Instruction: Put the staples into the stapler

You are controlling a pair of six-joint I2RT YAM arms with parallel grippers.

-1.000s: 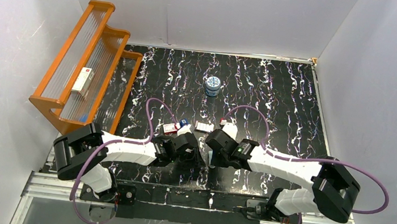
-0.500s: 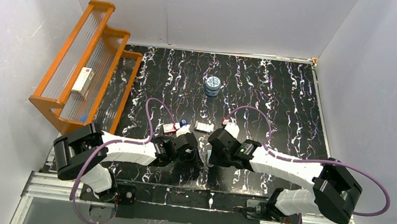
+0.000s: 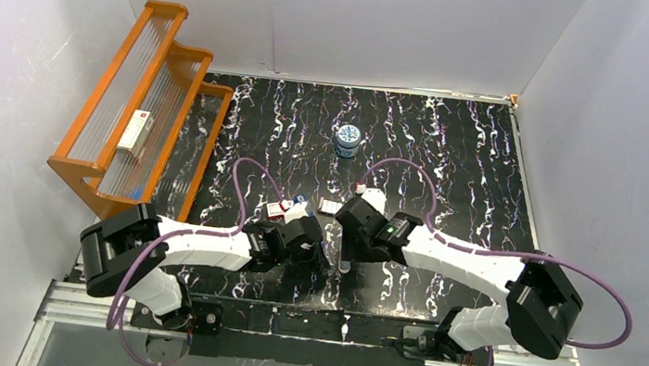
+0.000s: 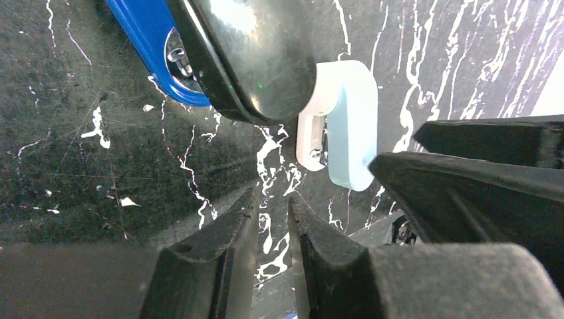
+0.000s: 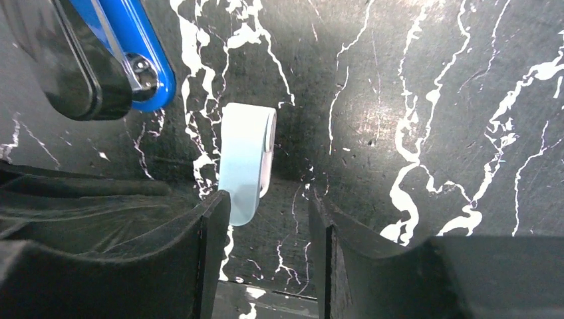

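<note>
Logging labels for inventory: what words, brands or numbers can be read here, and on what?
No text is legible.
White box on the orange rack: red mark, too small to read.
Red-and-white boxes: print too small.
Round tin: lid pattern blurred.

Blk tbl (image 3: 463, 163) w/ stapler (image 4: 143, 40), tin (image 3: 347, 139)

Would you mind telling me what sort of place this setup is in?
Probably a robotics lab test cell: white panel walls box in a black marbled tabletop, and a left arm and right arm are mounted on an aluminium frame at its near edge.
</note>
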